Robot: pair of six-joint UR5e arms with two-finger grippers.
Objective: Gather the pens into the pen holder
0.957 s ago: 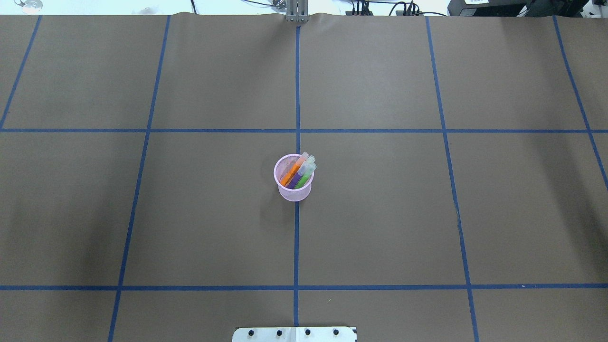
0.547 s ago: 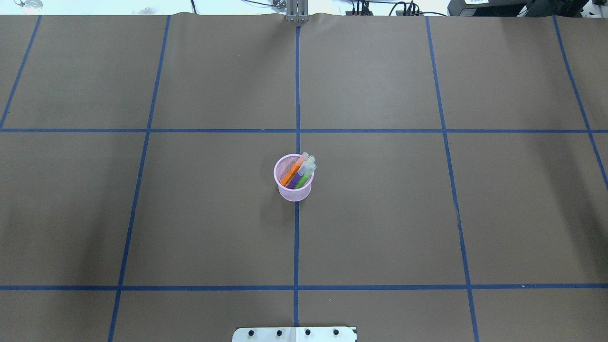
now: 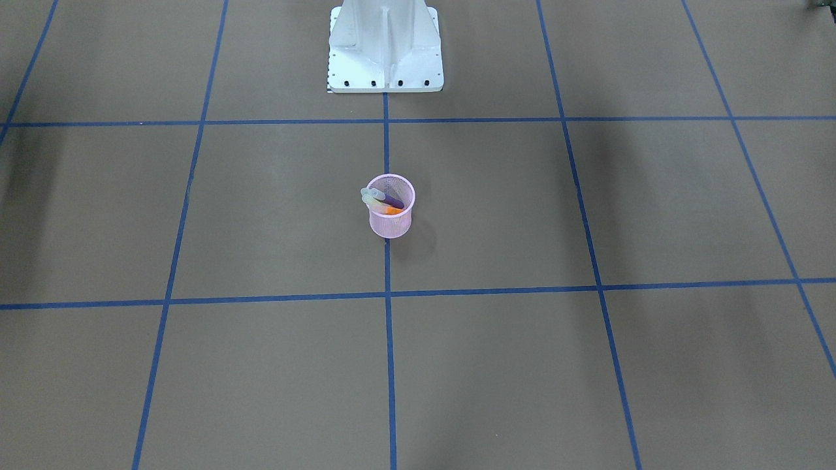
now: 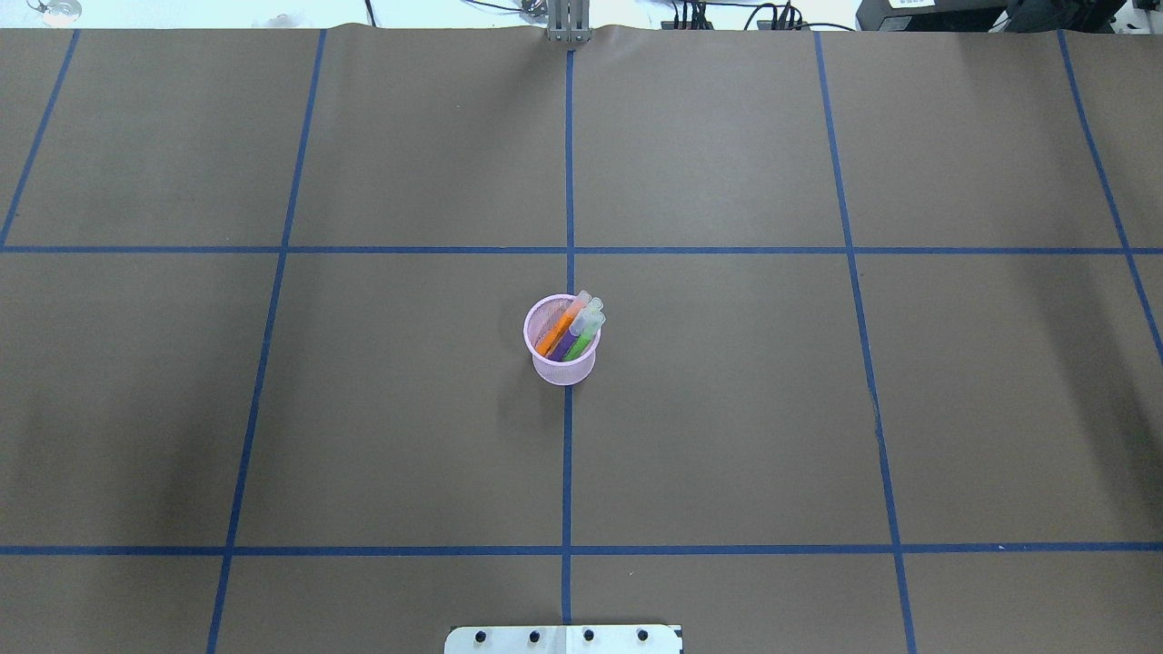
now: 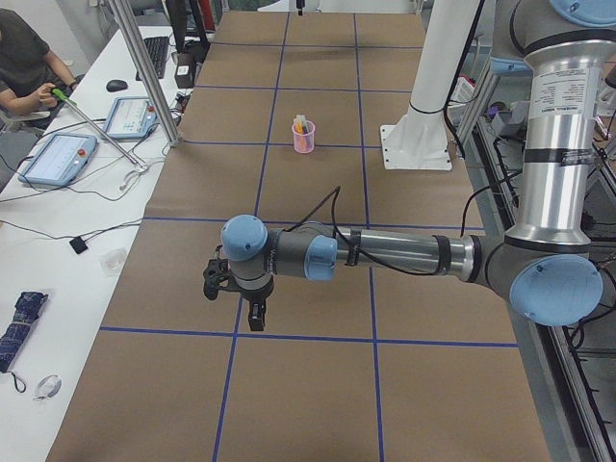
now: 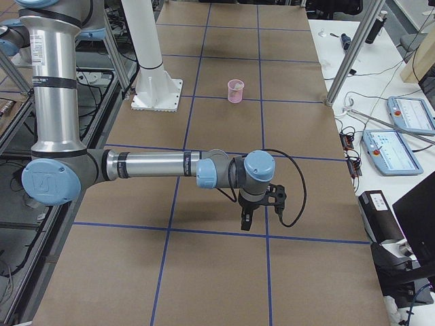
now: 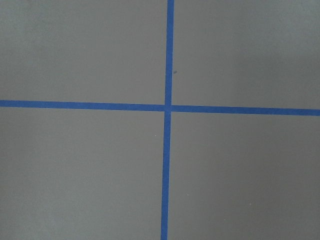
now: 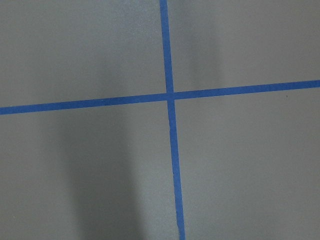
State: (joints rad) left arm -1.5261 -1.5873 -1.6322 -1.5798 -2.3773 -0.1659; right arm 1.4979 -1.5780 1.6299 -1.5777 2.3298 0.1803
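Brown paper covered the table (image 4: 727,409), which was divided into squares by blue tape lines (image 4: 569,454). Across the overhead views nothing was seen to have moved: the same things were found in the same places, and no arm was caught in that view. From this the collecting was judged to be finished, with both arms drawn away.

In the side views, the left arm (image 5: 385,252) and the right arm (image 6: 156,165) were each shown stretched out low over an outer part of the table. The left gripper (image 5: 255,320) and the right gripper (image 6: 246,221) were pointed down above the paper; both were spread fully open, and only a tape crossing was shown by each wrist camera.

The pink mesh pen holder (image 4: 563,368) was stood upright on the centre tape line, well apart from both grippers. The orange pen (image 4: 556,334), the purple pen (image 4: 568,341) and the green pen (image 4: 579,345) were leaned together inside it, pale caps uppermost.
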